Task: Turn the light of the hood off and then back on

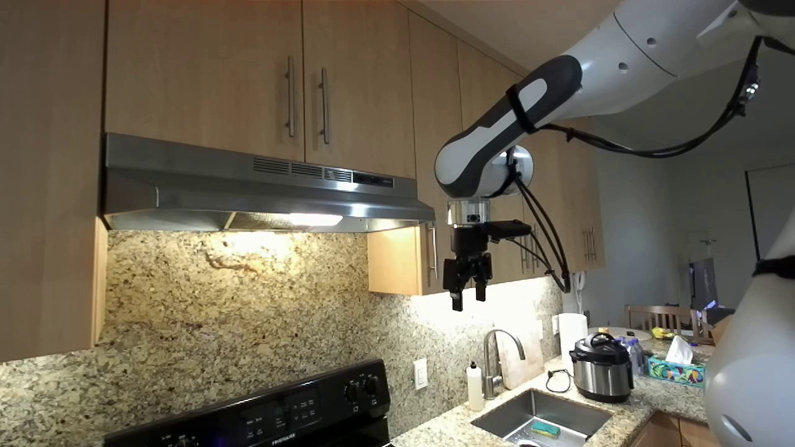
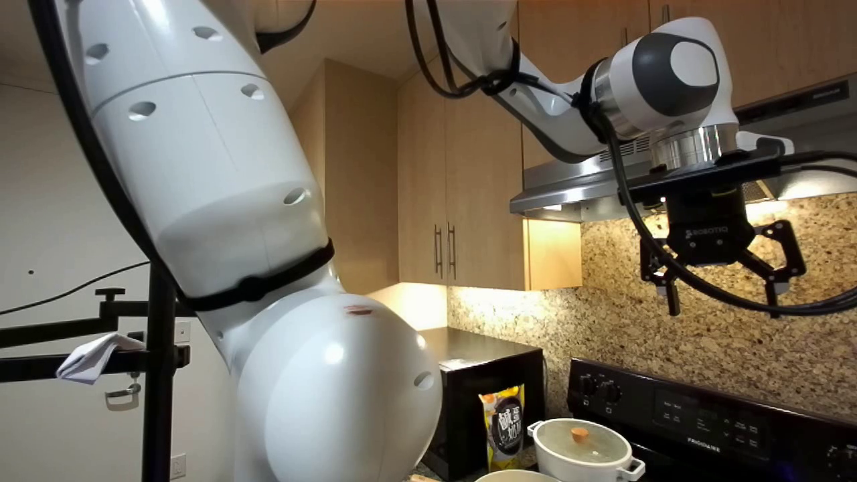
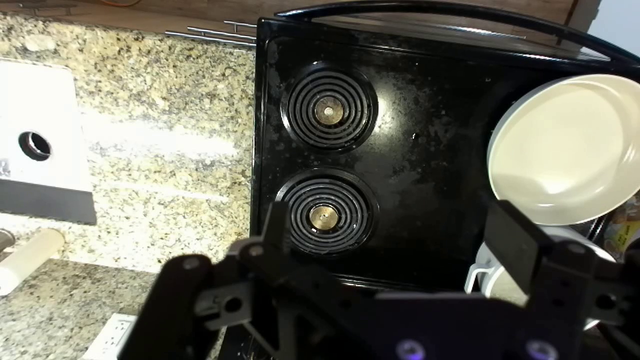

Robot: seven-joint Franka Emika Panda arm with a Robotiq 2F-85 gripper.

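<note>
The range hood (image 1: 267,186), its lamp (image 1: 315,220) lit, sits beneath wall cabinets (image 1: 205,68); the Robotiq gripper (image 1: 469,300) hangs free, fingers (image 3: 512,245) spread and empty. Switches on the dark control strip (image 1: 372,180), too small to resolve, probably move lightly, suiting a fingertip's push.

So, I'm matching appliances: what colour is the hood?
The hood is silver-grey, seen best in an exterior view.

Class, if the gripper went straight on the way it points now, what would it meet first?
Probably the black stovetop: the gripper points down toward it, though the exact contact spot and depth are unclear.
</note>
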